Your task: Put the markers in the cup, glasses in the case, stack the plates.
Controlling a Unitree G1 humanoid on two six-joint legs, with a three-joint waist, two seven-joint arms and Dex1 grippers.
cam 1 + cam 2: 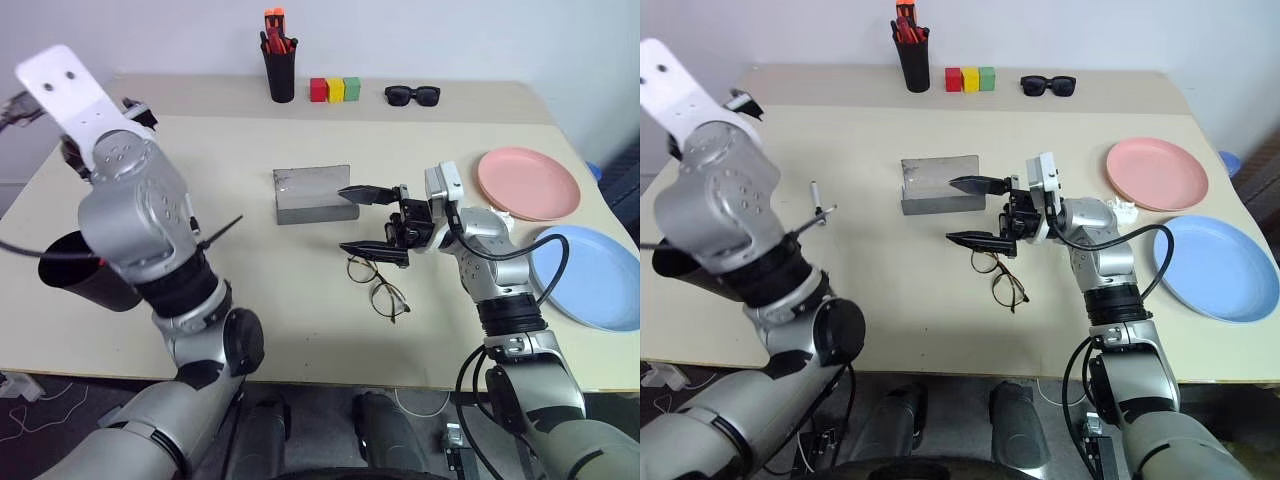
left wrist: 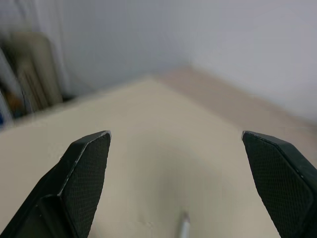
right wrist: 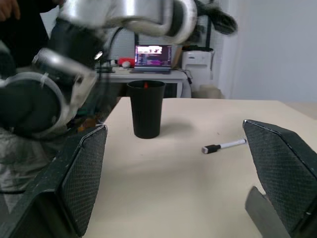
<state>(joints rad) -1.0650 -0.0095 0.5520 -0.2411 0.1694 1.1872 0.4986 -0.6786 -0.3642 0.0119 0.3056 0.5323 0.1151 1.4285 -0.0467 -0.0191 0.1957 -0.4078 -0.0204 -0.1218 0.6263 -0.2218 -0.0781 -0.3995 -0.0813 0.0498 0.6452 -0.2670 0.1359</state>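
White marker [image 3: 224, 146] (capped) lies outside cup [image 3: 146, 109] — apart.

Worktop [image 1: 890, 290] is showing two plates (one pink [image 1: 1157, 173], one blue [image 1: 1217, 267]), one white marker [image 1: 816, 197], one black cup [image 3: 145, 108], one grey case [image 1: 938, 185], one pair of wire-rimmed glasses [image 1: 998, 278], one pair of sunglasses [image 1: 1047, 86], three coloured blocks [image 1: 970, 79], one pen holder [image 1: 913, 62].

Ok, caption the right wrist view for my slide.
Open right gripper faces the black cup and a white marker lying on the table.
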